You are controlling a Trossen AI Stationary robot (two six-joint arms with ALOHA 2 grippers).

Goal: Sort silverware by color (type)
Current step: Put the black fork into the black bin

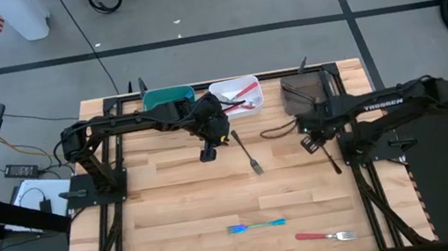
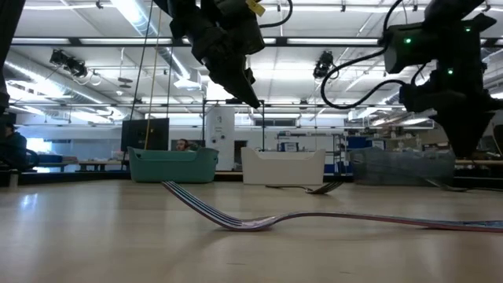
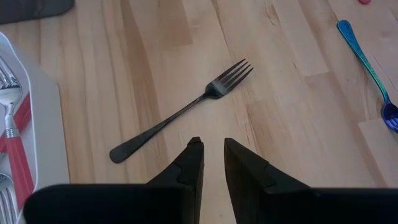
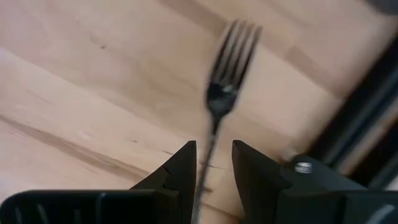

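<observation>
Sorting status: partly done; red-handled forks were seen lying in the white bin, nothing could be made out in the teal bin, and the dark bin contents could not be told.
Left on table: one dark fork mid-table, another in front of the dark bin, one blue-teal fork and one red-handled fork near the front edge.
Right gripper: open above a dark fork lying on the wood just in front of the dark bin; grasp judged as next.
Left gripper: fingers close together with a narrow gap, nothing held, positioned above the table near the white bin, just beside the mid-table dark fork.
Remaining: four forks judged unsorted, counting the one under the right gripper.
</observation>
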